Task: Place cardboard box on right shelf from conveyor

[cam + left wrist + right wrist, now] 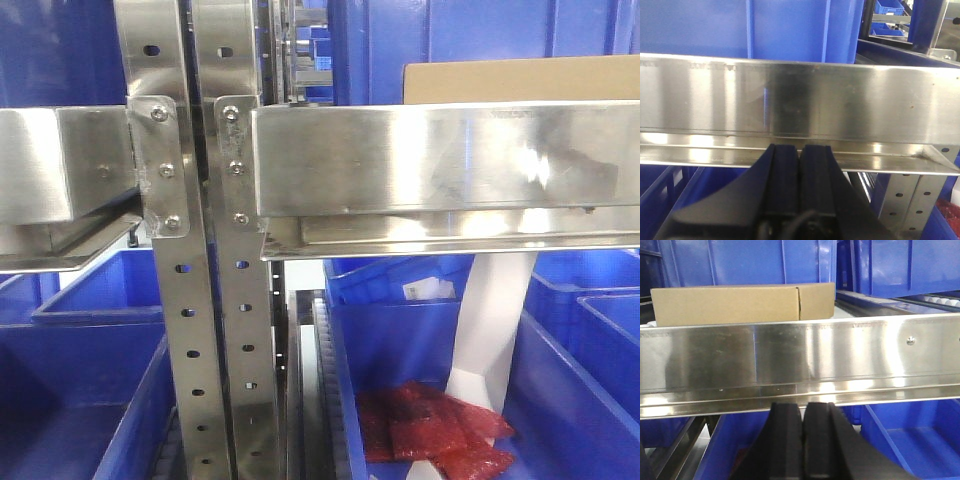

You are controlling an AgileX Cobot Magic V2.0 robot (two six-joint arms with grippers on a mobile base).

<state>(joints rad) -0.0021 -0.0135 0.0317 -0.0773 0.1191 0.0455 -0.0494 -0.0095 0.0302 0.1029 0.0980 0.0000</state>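
While the cardboard box (742,304) lies on its long side on the right shelf (800,357), behind the shelf's broad reflective front lip, neither arm is in contact with it. Seen from the front view, only the box's upper edge (520,80) shows above the lip (440,160) (the rest is hidden behind the steel). Blue plastic bins (765,262) stand directly behind the box.

Left gripper (799,155): fingers pressed together, nothing between them, positioned just below and in front of the twin steel shelf (800,100).

Right gripper (802,412): fingers likewise pressed together, nothing held, sitting just under the right shelf's lip.

Perforated steel uprights (205,300) separate the two shelves, each shelf bolted on by a plate. Below, a blue bin (560,400) contains red packets (430,425).
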